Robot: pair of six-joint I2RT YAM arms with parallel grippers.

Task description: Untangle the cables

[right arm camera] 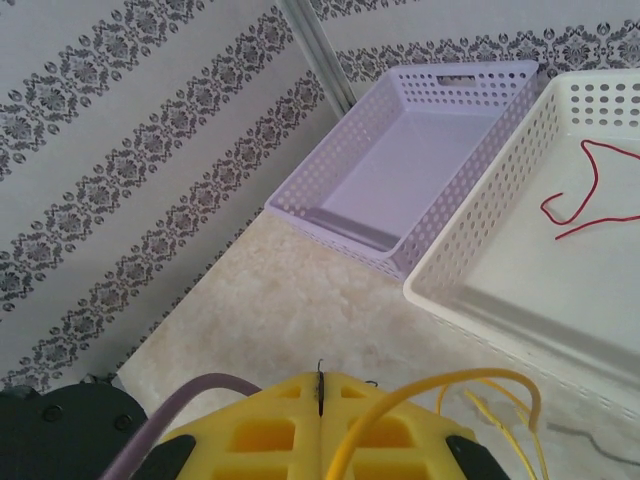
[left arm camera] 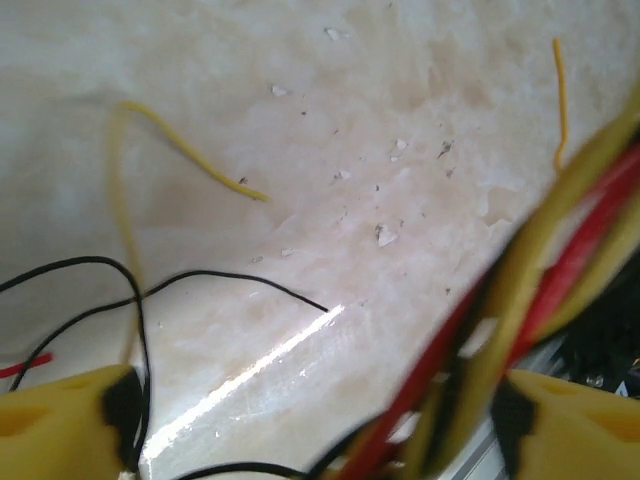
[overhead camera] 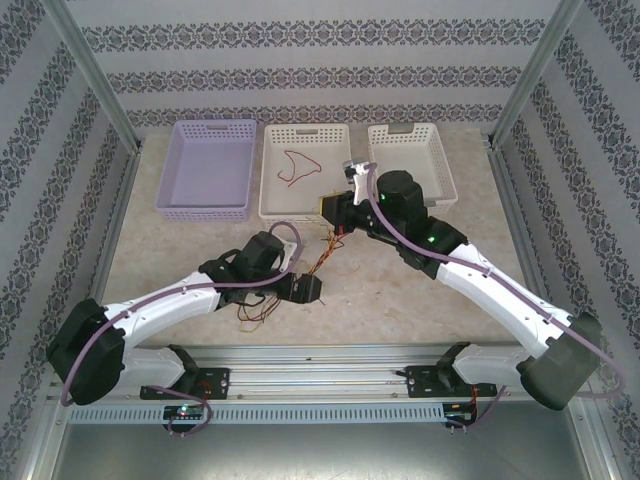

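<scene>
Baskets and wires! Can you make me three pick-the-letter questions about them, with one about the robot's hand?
1. Where is the loose red wire? A stuck on the wall. B in the middle white basket. C wrapped round an arm.
2. How many baskets stand on the table? A one. B two. C three.
3. The right gripper is: A shut. B wide open. C clamped on a basket.
Answers: B, it lies on that basket's floor. C, there is the purple basket, the middle one and the right white basket. A, its yellow fingers meet, nipping wires that rise off the table.
</scene>
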